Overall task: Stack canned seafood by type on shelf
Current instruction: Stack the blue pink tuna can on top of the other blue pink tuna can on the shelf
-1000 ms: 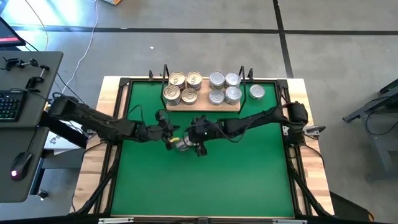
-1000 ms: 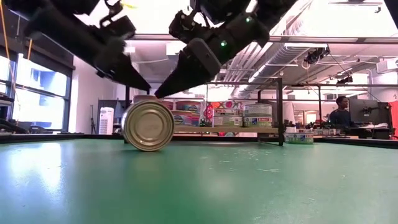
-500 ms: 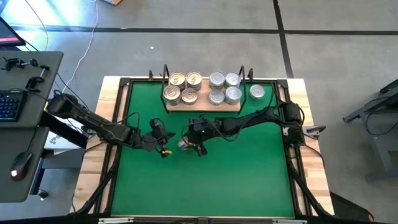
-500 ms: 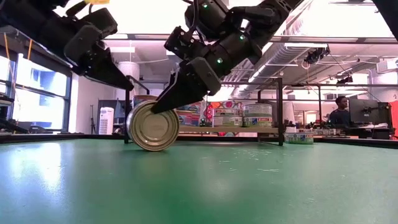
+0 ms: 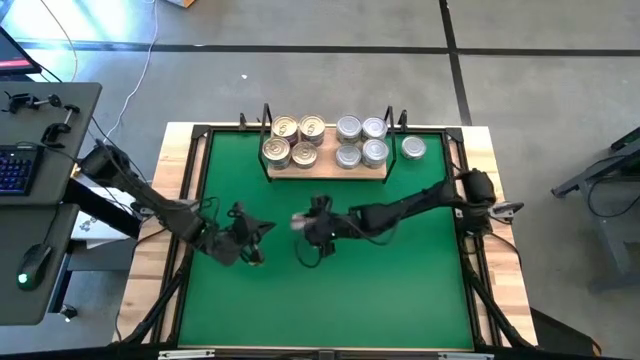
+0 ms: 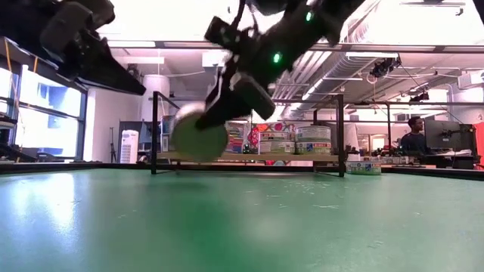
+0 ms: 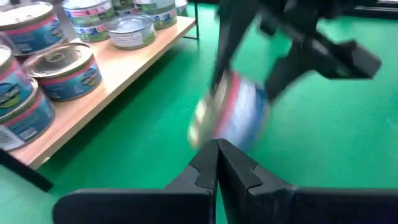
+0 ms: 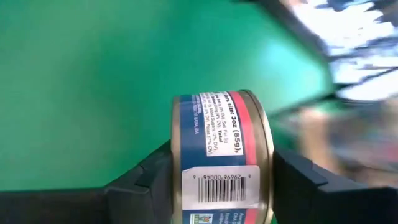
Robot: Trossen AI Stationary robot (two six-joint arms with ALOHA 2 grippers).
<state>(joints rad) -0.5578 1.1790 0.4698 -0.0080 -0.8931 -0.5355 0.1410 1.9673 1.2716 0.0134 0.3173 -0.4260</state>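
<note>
Now the right gripper is clamped on a tin, one finger on each flat end, so the can sits on edge between them with its blue and pink label and a barcode facing the wrist camera. In the low view this tin hangs clear of the green mat, just below the dark fingers, blurred. From above, the right gripper sits over the middle of the mat, just in front of the shelf, with its arm reaching in from the right edge of the worktop.

The left gripper lies a little to the left of it, apart from the tin, its fingers pressed together and holding nothing. The left wrist view looks past them toward the held can and the other arm.

Farther out, the shelf stands at the back edge of the mat, a pale wood board with black wire uprights. On its left half sit four piles of gold-lidded tins, on its right half four piles of silver-lidded tins, some piles on each half two high. One more silver tin rests on the mat just beside the shelf's right end.

Beyond the worktop, a person sits at a desk in the room behind.
</note>
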